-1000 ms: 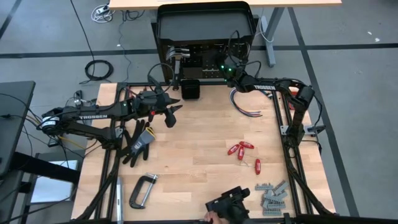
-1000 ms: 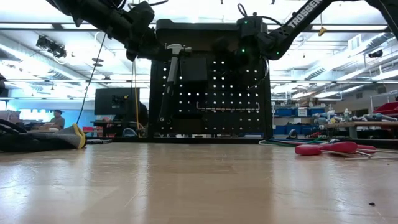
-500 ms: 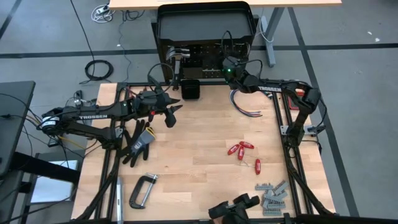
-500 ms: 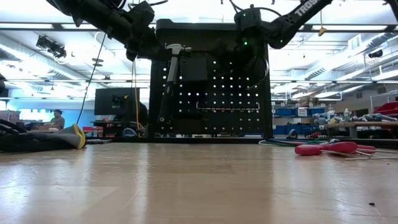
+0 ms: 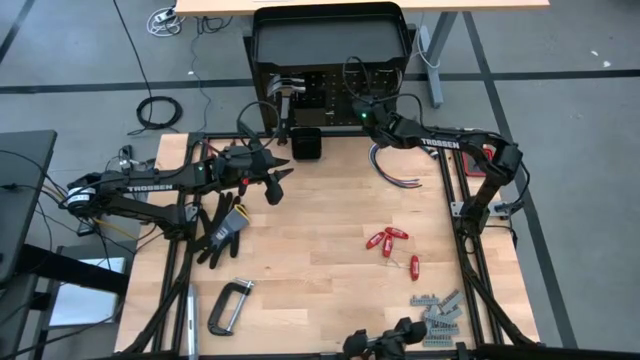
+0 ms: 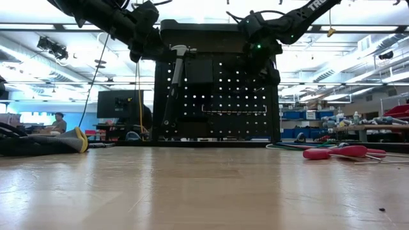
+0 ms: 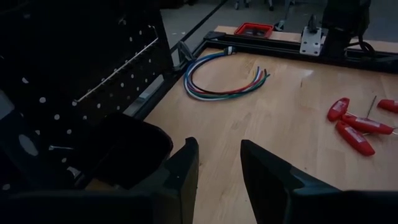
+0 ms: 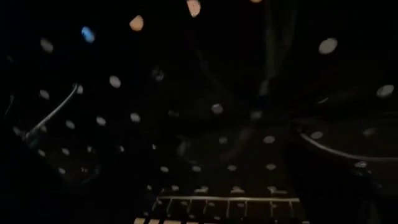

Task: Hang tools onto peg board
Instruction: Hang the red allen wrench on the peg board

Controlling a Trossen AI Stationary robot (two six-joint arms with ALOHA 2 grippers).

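On the wooden table (image 5: 320, 260), the right gripper (image 5: 357, 108) sits upper-centre against the upright black perforated peg board (image 6: 217, 96), apparently spread and empty; left gripper (image 7: 217, 168) part-open

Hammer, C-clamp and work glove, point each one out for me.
Hammer (image 6: 181, 49): low view, on its steel head against the peg board.
C-clamp (image 5: 229, 307): high view, on its grey frame.
Work glove (image 5: 222, 226): high view, on its palm.

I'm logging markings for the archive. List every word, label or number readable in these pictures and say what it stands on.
"TROSSEN": white letters on the left arm, high view.
"TROSSEN": on the right arm, high view, small but legible.
"TR": cut off at the picture's edge, on the same arm, low view.
White print in the right wrist view: unreadable.
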